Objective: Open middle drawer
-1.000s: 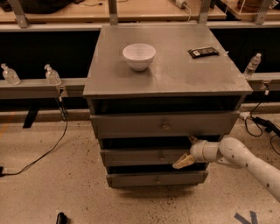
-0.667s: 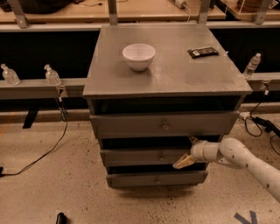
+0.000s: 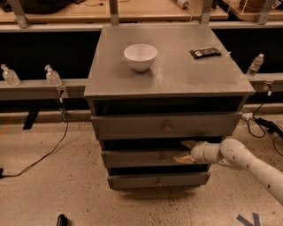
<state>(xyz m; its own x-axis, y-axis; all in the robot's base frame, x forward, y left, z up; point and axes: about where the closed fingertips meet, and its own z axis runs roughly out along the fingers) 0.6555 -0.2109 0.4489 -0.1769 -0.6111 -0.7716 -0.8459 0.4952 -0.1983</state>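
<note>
Nearest the camera lay speckled floor (image 3: pixel 40 194), with a small black object (image 3: pixel 62 219) at the bottom edge and a blue tape mark (image 3: pixel 247 219) to the right. The white arm (image 3: pixel 252 165) reached in from the lower right, its gripper (image 3: pixel 185 151) at the middle drawer (image 3: pixel 137 158), just right of the small round knob (image 3: pixel 163 157). The tan fingers (image 3: pixel 187 144) were spread: the upper one sat at the drawer front's top edge by the dark gap, the lower one against the front face. Whether they actually gripped the edge could not be told. Against the views from a second before, little had changed except that the fingers had partly closed: gripper in the same spot, drawer front at the same line. Judgement: the pull had not begun or had stalled, and the drawer was barely open, if at all. The bottom drawer (image 3: pixel 157 180) sat below and the top drawer (image 3: pixel 166 126) above, both apparently shut. On the grey cabinet top (image 3: pixel 177 79) stood a white bowl (image 3: pixel 140 56) left of centre and a black packet (image 3: pixel 204 53) toward the far right corner, well apart. Beyond ran a grey rail (image 3: pixel 31 87) with clear bottles (image 3: pixel 53 76), a cable (image 3: pixel 53 145) trailing to the floor, then wooden benches (image 3: pixel 146 9) at the back.
</note>
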